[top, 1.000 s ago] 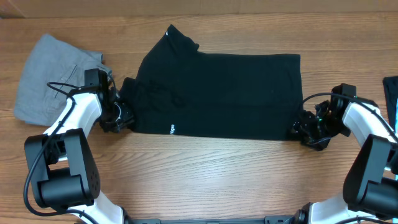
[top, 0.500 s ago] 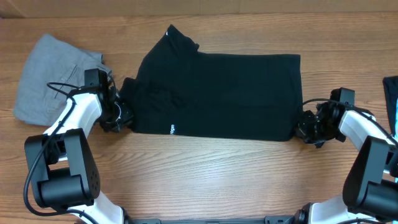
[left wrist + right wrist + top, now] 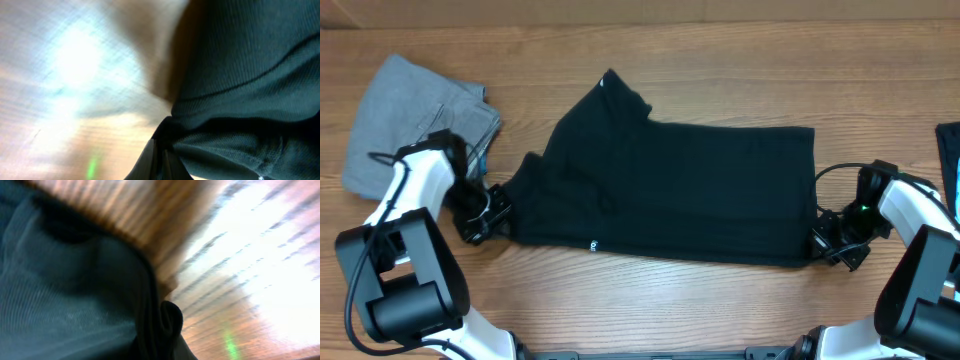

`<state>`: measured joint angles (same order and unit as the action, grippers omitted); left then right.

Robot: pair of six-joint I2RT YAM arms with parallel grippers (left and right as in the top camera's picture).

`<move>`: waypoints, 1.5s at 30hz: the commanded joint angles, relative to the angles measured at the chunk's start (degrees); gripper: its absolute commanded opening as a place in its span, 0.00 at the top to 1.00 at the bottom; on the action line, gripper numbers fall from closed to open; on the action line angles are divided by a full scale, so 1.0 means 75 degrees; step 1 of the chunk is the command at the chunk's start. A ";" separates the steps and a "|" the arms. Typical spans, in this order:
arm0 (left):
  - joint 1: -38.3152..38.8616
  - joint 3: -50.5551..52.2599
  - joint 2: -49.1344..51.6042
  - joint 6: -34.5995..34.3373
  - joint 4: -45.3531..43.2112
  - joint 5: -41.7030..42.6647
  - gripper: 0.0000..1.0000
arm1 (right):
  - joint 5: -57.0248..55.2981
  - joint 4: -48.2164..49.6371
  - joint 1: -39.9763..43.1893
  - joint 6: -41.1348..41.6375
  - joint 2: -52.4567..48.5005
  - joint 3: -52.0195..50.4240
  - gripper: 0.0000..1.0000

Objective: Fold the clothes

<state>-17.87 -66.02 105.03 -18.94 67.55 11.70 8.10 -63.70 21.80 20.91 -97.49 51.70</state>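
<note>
The clothes (image 3: 670, 185), a black garment with a small white print near its front hem, lie spread across the middle of the wooden table. My left gripper (image 3: 492, 213) is shut on the garment's front left corner. My right gripper (image 3: 823, 243) is shut on its front right corner. In the left wrist view the dark fabric (image 3: 250, 75) bunches where it runs into the closed gripper (image 3: 162, 147) at the bottom edge. A fold of the black cloth (image 3: 65, 290) is pinched in the gripper (image 3: 166, 330) in the right wrist view, just above the table.
Light grey folded trousers (image 3: 405, 120) lie at the back left, close behind my left arm. A dark blue item (image 3: 950, 160) shows at the right edge. Bare wood runs along the front of the table (image 3: 650, 300).
Both grippers have closed on the garment's front corners. They have drawn it toward the front edge; the left arm swung outward to the left.
</note>
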 commanded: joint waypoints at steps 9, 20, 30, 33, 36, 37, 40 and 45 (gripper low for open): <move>-0.0382 -0.0169 -0.0128 0.0525 0.0965 -0.0673 0.85 | -0.0408 -0.0009 0.0111 -0.0143 0.0187 0.0067 0.91; -0.0353 -0.0469 -0.0455 0.1139 0.1172 -0.0262 0.81 | 0.0393 -0.0233 0.0111 -0.0533 0.0895 0.0650 0.62; 0.1358 -0.3150 -0.1163 0.2769 0.0385 0.1737 0.65 | 0.2331 0.0093 0.0020 -0.1411 0.1684 0.2346 0.45; 0.2355 -0.3864 -0.0909 0.2827 -0.0332 0.1297 0.54 | 0.2885 0.0391 -0.0105 -0.1454 0.1684 0.2369 0.44; 0.3203 -0.4505 -0.0271 0.2885 -0.0895 0.0434 0.41 | 0.3034 0.0423 -0.0160 -0.1460 0.1684 0.2369 0.44; 0.3378 -0.4692 0.0000 0.2917 -0.1037 0.0294 0.34 | 0.3051 0.0391 -0.0157 -0.1460 0.1684 0.2369 0.44; 0.3649 -0.5094 0.0901 0.2970 -0.1644 0.0154 0.21 | 0.3048 0.0335 -0.0157 -0.1515 0.1684 0.2369 0.44; 0.3628 -0.5164 0.2101 0.2926 -0.3142 0.0015 0.16 | 0.3048 0.0187 -0.0157 -0.1515 0.1684 0.2366 0.44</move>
<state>10.00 -104.14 116.22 2.09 46.50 14.37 29.78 -62.06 20.80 10.46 -85.45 68.64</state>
